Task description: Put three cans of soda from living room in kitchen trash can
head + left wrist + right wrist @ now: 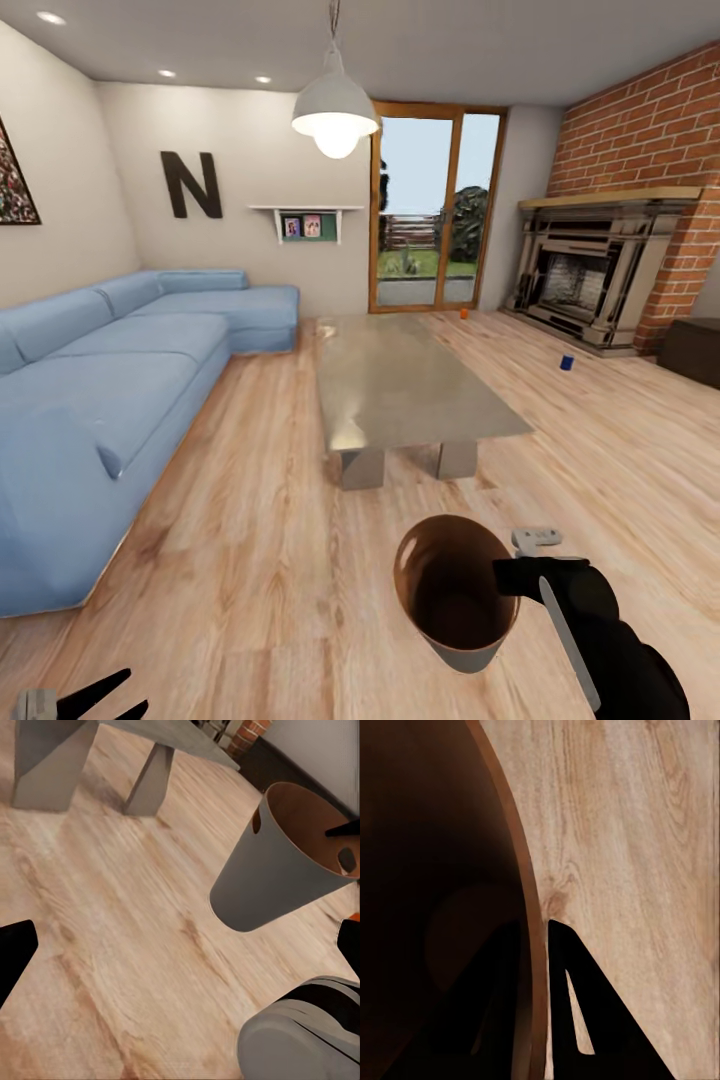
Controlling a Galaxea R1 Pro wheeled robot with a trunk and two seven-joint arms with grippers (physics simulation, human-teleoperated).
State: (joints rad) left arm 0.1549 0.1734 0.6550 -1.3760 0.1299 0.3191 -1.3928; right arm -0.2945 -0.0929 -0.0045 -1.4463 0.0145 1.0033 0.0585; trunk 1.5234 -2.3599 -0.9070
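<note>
**Bin carried into living room, cans on the floor ahead**

Right gripper (508, 578) is clamped on the rim of the tash can (455, 640), one finger inside the wall and one finger outside (585, 1020) (right wrist view shows the rim pinched between them). The bin hangs off the wood floor (250, 560), low in front of the robot, mouth up and tilted a bit toward the camera.

My read on why: the operator is taking the bin to the cans instead of ferrying three cans one at a time. A rim pinch is the only practical hold, since the body is too wide for the jaws.

Contents: the glossy orange-brown interior looks empty in the head view. The bottom is dark in the right wrist view, so I can't fully rule out something down there.

Cans in sight:
- blue can (567, 362), on the floor near the fireplace (590, 275)
- orange can (464, 313), on the floor by the glass door (435, 215), past the far end of the coffee table (410, 385)
- third can: orange, on the floor to the robot's right, just a sliver at the right edge of the left wrist view

Left gripper (100, 697) sits low at the robot's left, fingers spread, holding nothing. It's free for picking.

The sofa (110, 370) runs along the left, well apart from the cans. Task barely started, no cans binned as far as I can judge
</note>
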